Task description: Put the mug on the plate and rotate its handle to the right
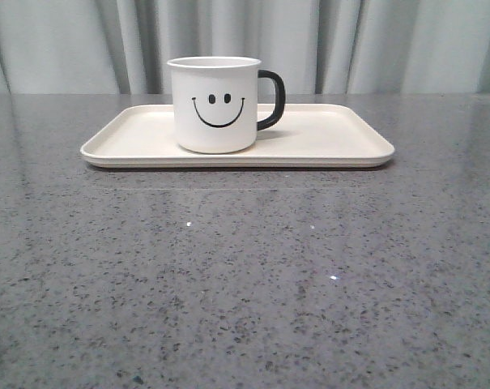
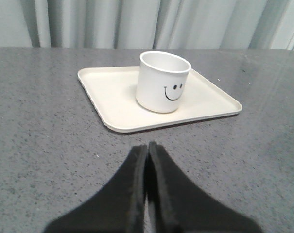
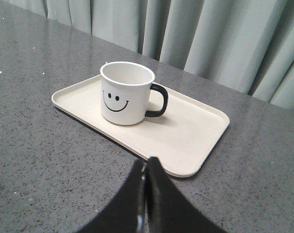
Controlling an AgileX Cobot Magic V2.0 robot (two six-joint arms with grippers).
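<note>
Nearest the front camera lies a broad stretch of speckled grey tabletop (image 1: 245,284), with small glints of light on its polished surface. Beyond it, toward 12 o'clock, sits the plate (image 1: 334,142), a cream rectangular tray with rounded corners and a low rim, lying flat with its long side across the view. The mug (image 1: 214,105) stands upright on the plate, somewhat toward the 9 o'clock half, its black smiley face turned to the camera. The handle (image 1: 274,99) (a black loop) points to 3 o'clock, over the plate's bare half.

In the left wrist view, the left gripper (image 2: 147,150) hangs above the tabletop just short of the plate's near edge, its two black fingers pressed together with nothing between them; the mug's handle is hidden behind its body from here. In the right wrist view, the right gripper (image 3: 147,162) is likewise pressed together and empty, its tip overlapping the plate's near rim in the picture, apart from the mug. Pale pleated curtains (image 1: 390,40) hang behind the tabletop's far edge.
</note>
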